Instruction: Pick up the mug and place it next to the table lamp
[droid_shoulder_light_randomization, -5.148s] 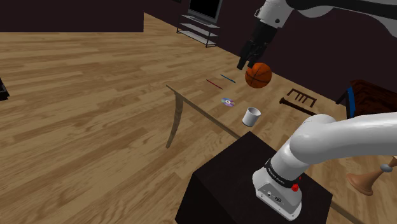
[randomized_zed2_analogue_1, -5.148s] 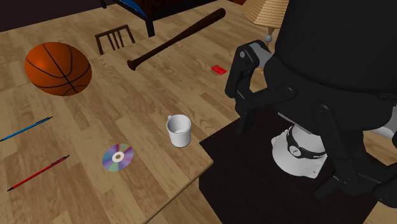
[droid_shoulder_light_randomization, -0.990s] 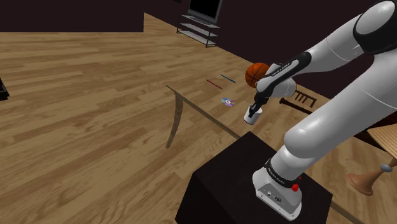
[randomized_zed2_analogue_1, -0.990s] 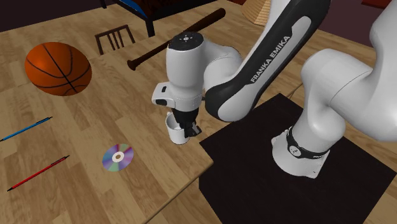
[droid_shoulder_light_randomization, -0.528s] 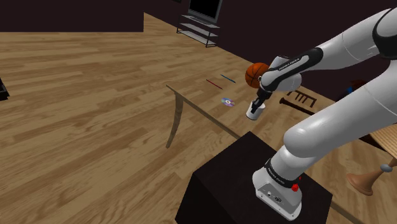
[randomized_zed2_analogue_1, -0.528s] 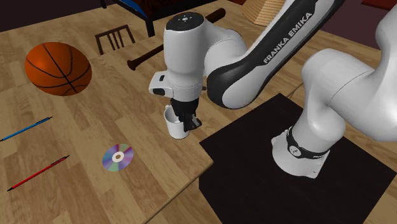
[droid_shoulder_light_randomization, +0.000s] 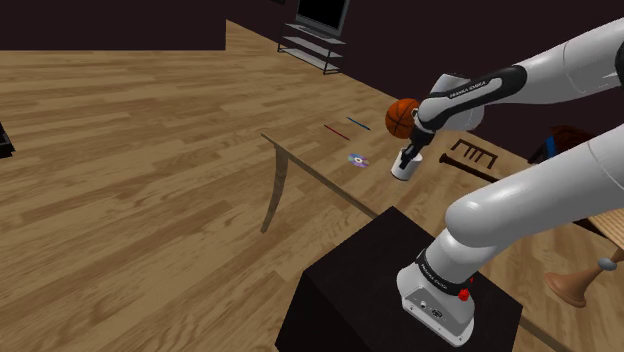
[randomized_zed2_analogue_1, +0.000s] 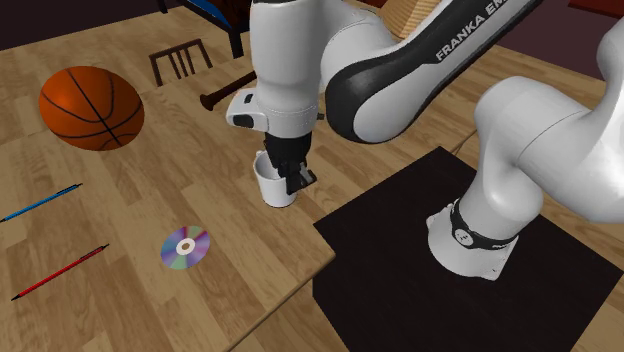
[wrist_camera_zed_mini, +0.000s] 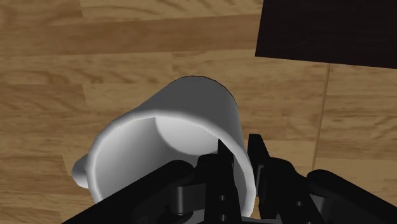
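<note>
The gripper (randomized_zed2_analogue_1: 293, 178) is clamped on one wall of the white mug (randomized_zed2_analogue_1: 270, 188), which sits just beneath it over the wooden worktop (randomized_zed2_analogue_1: 120, 210). A plank floor (droid_shoulder_light_randomization: 130, 150) lies beyond.

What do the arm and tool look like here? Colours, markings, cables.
The arm has glossy white rounded links with dark grey joint bands; white FRANKA EMIKA lettering runs along one band. Black collar with white print at the base, red button beside it. The tool is all black with two slim fingers. No cables show.
</note>
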